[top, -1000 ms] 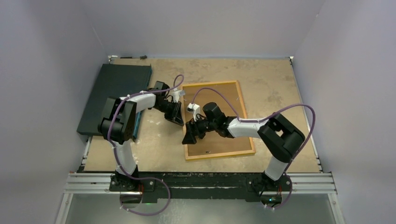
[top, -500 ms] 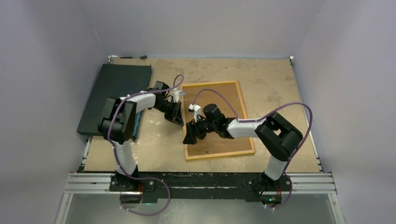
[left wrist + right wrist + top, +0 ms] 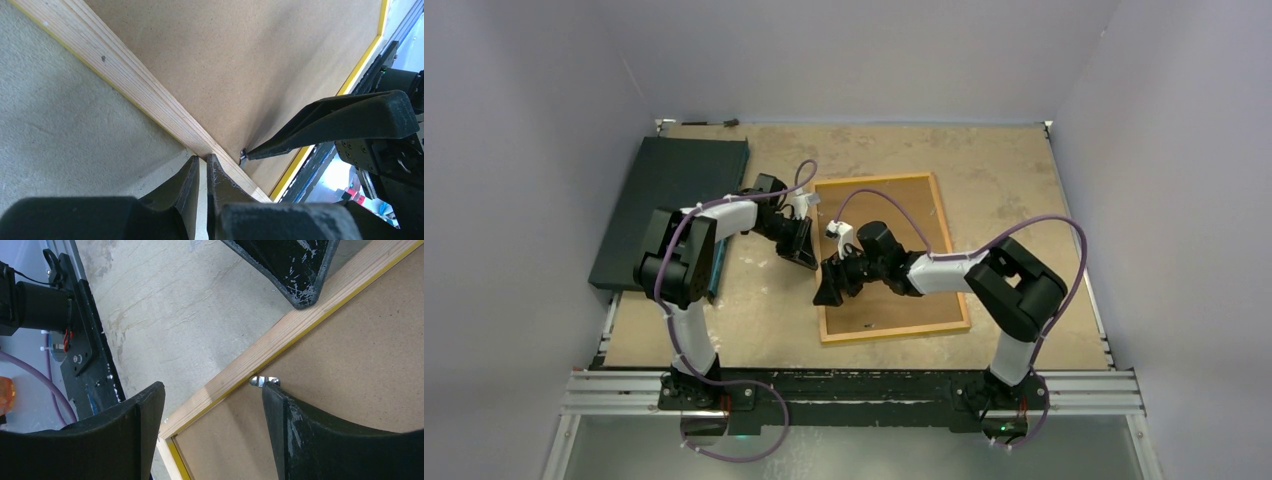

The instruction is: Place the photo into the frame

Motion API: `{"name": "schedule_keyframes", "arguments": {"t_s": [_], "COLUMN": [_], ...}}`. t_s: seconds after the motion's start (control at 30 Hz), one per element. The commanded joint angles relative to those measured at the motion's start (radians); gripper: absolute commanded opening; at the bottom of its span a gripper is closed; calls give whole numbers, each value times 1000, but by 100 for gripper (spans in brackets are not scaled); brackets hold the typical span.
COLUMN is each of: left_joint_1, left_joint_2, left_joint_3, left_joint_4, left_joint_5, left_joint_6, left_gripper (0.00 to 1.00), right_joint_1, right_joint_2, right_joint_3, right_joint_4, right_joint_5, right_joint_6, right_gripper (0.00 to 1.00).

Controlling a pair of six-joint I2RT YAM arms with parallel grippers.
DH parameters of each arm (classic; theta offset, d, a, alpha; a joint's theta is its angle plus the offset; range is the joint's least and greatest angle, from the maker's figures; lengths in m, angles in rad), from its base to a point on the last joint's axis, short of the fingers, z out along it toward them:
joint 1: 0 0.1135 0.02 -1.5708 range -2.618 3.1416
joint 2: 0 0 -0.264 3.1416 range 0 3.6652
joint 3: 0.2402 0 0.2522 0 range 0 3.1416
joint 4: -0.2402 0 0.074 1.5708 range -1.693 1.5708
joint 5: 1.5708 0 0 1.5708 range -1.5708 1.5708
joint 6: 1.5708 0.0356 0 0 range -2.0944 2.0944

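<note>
Right arm's elbow has swung a little inward since a second ago, and the right gripper (image 3: 212, 387) has crept slightly toward the frame's outer edge; left arm unchanged.

The frame (image 3: 894, 332) lies back-up, wood rail showing, with the backing board (image 3: 350, 365) seated in it. Right jaws stand wide open astride that rail: one finger outside over the table (image 3: 165, 305), the other inside on the board, its tip touching a small metal tab (image 3: 264, 381). Likely purpose: turning the tab to free the board.

The left gripper (image 3: 202, 161) is pinched closed on nothing, tips pressed against the rail's outer side just beyond the right jaws, probably bracing the frame against sliding.

Photo: not clearly seen. A blue sliver under the left forearm, beside the dark slab (image 3: 669, 200), may be it.

Room: bare table outside the outer right finger, open board inside the inner one. Tight spot is along the rail, where the two grippers sit close.
</note>
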Motion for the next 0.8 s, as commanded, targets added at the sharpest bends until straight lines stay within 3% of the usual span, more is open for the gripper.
{"name": "schedule_keyframes", "arguments": {"t_s": [0.0, 0.77], "left_joint_1": [-3, -4], "left_joint_2": [-18, -26], "left_joint_3": [7, 8], "left_joint_4": [56, 59], "left_joint_5": [5, -2], "left_joint_6": [1, -2], "left_gripper": [7, 6], "right_joint_1": [10, 19], "right_joint_2": [46, -54], "right_joint_3": [29, -29], "right_joint_4": [0, -106], "right_joint_5": [26, 28], "right_joint_6": [-13, -56], "right_gripper": [74, 76]}}
